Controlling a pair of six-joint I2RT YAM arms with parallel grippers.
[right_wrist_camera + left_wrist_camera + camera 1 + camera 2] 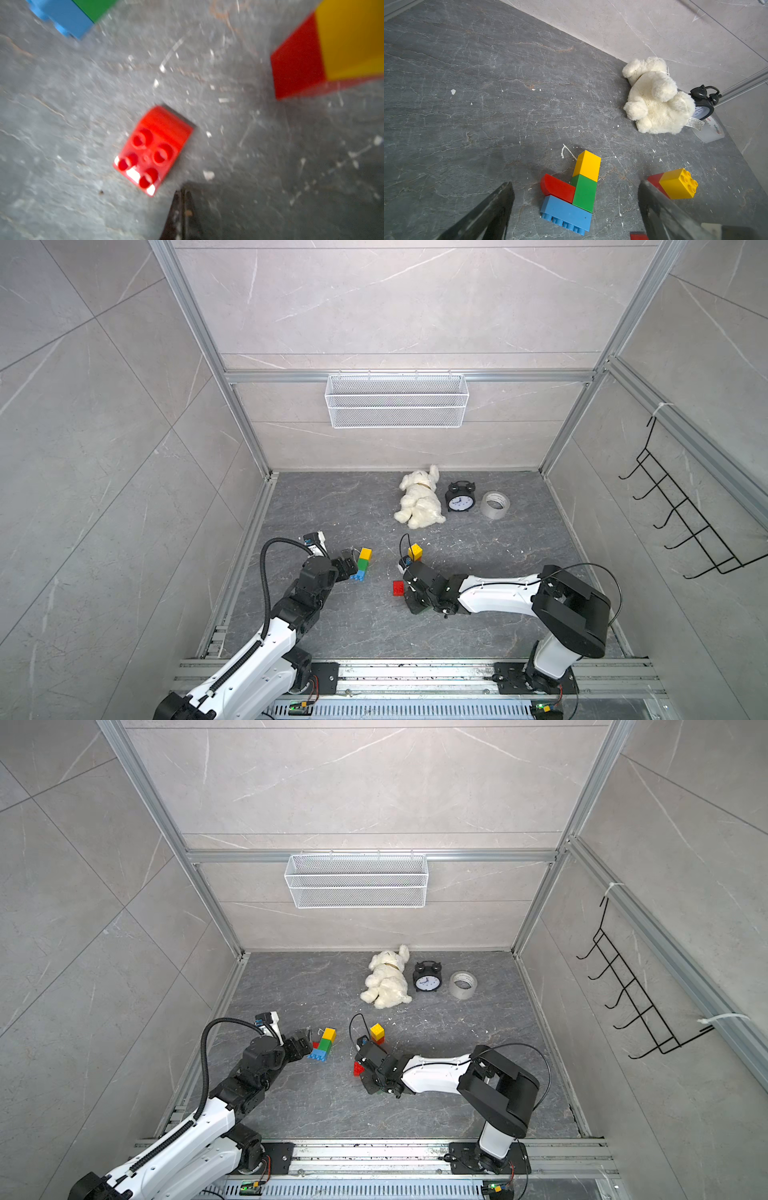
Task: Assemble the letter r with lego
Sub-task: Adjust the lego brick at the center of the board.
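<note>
grey veined tabletop (332, 506) under scattered lego (364, 565), pale marbled walls (395, 302)

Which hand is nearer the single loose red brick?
Right. The right hand, shut, sits just beside the red brick; the left hand, open, is farther off, facing the joined bricks.

free: floor (380, 581) between brick stack (361, 564) and red brick (398, 588) | blocking back: plush toy (419, 502), clock (459, 499), tape (495, 504)
</note>
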